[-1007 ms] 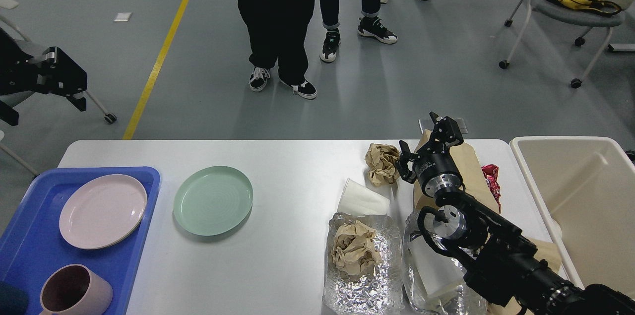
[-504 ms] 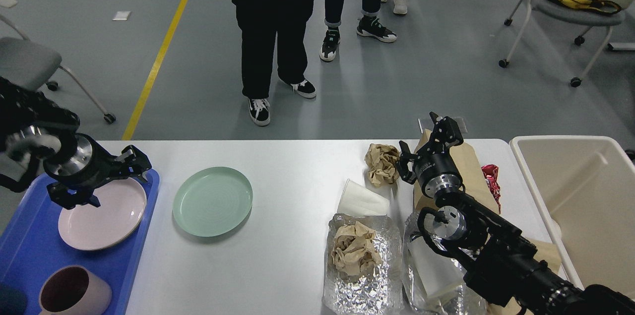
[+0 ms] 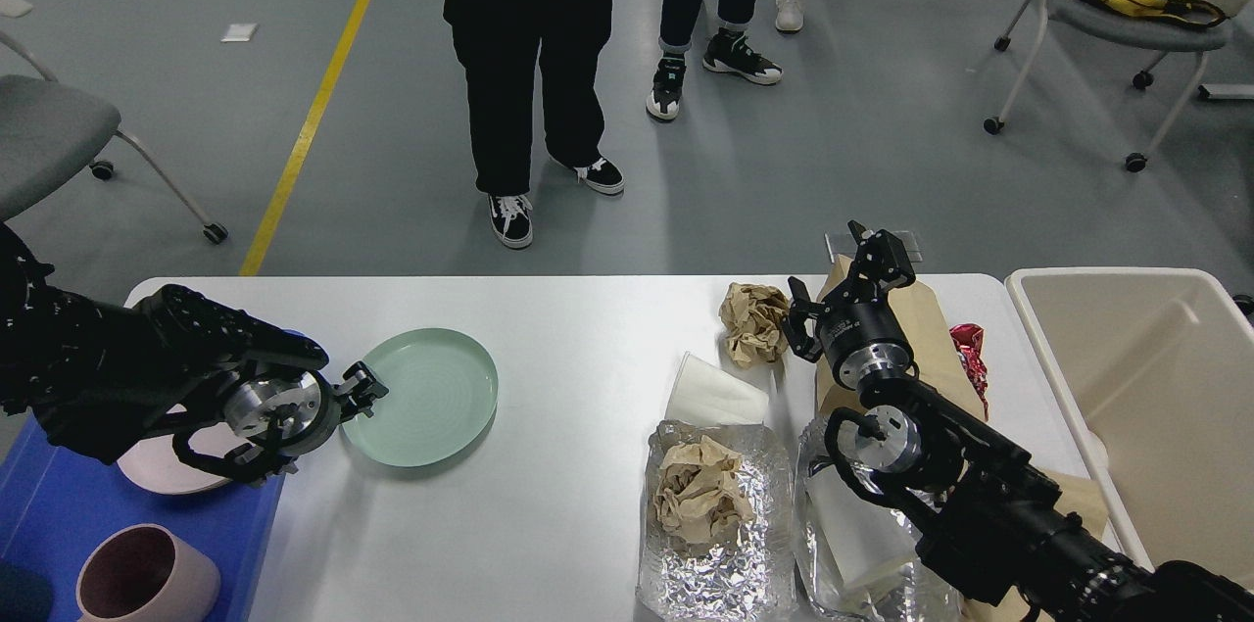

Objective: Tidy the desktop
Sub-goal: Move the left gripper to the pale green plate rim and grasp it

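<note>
The desktop (image 3: pixel 578 504) fills the lower half of the head view, a broad white surface with rounded far corners. At its left side a green plate (image 3: pixel 421 395) lies flat, and the left gripper (image 3: pixel 364 390) sits at the plate's near-left rim; its dark fingers are seen too small and end-on to separate, so whether it is parted, clenched or pinching the rim cannot be told. Left of the plate a blue tray (image 3: pixel 59 524) overlaps the table edge, carrying a pink plate (image 3: pixel 157 471) mostly hidden under the left arm and a pink cup (image 3: pixel 147 578) at the bottom of the frame. Toward the right, a crumpled ball of brown paper (image 3: pixel 752 320) rests near the far edge, a white paper cup (image 3: pixel 713 395) lies on its side just in front of it, and nearer still a sheet of foil (image 3: pixel 715 563) holds a second brown paper wad (image 3: pixel 698 495). The right gripper (image 3: pixel 841 294) hovers with its two fingers spread apart and nothing between them, above a brown paper bag (image 3: pixel 926 333) lying at the far right of the table; a red wrapper (image 3: pixel 970 353) lies just beside the bag, its print too small to read. A clear plastic bag (image 3: pixel 862 544) sits under the right arm. A beige bin (image 3: pixel 1146 406) stands against the table's right end. No brand, label or legible writing shows on any item
</note>
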{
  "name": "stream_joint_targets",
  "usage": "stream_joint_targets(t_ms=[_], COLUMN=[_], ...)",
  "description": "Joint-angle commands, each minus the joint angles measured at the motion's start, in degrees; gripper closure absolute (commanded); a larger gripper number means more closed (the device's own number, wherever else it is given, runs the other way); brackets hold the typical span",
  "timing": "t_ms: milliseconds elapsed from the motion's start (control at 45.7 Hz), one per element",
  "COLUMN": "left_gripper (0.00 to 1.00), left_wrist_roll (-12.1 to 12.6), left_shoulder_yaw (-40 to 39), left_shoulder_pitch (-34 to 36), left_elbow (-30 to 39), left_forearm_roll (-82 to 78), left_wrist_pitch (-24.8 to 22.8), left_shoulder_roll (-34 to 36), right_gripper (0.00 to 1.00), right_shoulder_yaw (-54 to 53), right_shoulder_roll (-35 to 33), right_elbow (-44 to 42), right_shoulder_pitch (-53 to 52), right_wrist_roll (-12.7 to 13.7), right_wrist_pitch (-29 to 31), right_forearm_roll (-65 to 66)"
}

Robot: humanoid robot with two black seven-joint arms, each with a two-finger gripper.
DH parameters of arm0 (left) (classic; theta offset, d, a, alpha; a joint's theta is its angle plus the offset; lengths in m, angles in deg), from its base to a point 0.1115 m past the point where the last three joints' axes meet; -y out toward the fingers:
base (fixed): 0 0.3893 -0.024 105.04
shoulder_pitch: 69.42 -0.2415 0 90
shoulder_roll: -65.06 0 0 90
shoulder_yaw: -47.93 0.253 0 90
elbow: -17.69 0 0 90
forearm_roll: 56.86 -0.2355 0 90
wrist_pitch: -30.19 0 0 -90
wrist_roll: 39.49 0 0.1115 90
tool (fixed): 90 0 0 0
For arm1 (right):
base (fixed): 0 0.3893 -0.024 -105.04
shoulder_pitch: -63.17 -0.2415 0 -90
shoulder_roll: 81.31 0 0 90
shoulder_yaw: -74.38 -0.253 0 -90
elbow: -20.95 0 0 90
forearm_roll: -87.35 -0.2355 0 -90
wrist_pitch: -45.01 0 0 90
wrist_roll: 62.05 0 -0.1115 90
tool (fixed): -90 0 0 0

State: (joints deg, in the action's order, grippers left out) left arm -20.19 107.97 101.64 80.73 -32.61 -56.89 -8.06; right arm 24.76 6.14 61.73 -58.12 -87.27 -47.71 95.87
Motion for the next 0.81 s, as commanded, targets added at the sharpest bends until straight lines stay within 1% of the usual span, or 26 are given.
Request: stream_joint_targets(t_ms=[0, 131, 263, 416, 460, 526, 547, 788], left_gripper=[0.04, 0.05, 0.07, 0.12, 0.18, 0.38, 0.42, 0.42], left_wrist_roll=[0.04, 0.04, 0.04, 0.04, 0.04, -0.31, -0.4, -0.58], left_shoulder_yaw=[-0.63, -0.72, -0.72, -0.89, -1.16, -1.07, -1.16, -2.12], left_shoulder_pitch=[-1.78, -4.15, -4.77, -5.82, -6.61, -7.58, -7.84, -8.11], left_elbow=[-2.22, -4.86, -5.21, -6.35, -7.06, -7.93, -8.2, -8.46], left_forearm_roll=[0.01, -0.08, -0.08, -0.08, -0.08, -0.08, -0.08, -0.08], left_wrist_pitch=[1.29, 2.79, 3.23, 4.99, 5.16, 5.25, 5.25, 5.34], left_shoulder_roll=[-0.7, -2.55, -2.82, -3.52, -4.13, -4.4, -4.49, -4.49], right_gripper=[0.0, 0.0, 0.0, 0.0, 0.0, 0.0, 0.0, 0.0], right_shoulder_yaw=[0.05, -0.04, -0.04, -0.04, -0.04, -0.04, -0.04, -0.04], right_shoulder_roll=[0.0, 0.0, 0.0, 0.0, 0.0, 0.0, 0.0, 0.0], right_elbow=[0.0, 0.0, 0.0, 0.0, 0.0, 0.0, 0.0, 0.0], right_shoulder_pitch=[0.0, 0.0, 0.0, 0.0, 0.0, 0.0, 0.0, 0.0], right_wrist_roll=[0.0, 0.0, 0.09, 0.0, 0.0, 0.0, 0.0, 0.0], right_wrist_pitch=[0.0, 0.0, 0.0, 0.0, 0.0, 0.0, 0.0, 0.0], right_forearm_roll=[0.0, 0.0, 0.0, 0.0, 0.0, 0.0, 0.0, 0.0])
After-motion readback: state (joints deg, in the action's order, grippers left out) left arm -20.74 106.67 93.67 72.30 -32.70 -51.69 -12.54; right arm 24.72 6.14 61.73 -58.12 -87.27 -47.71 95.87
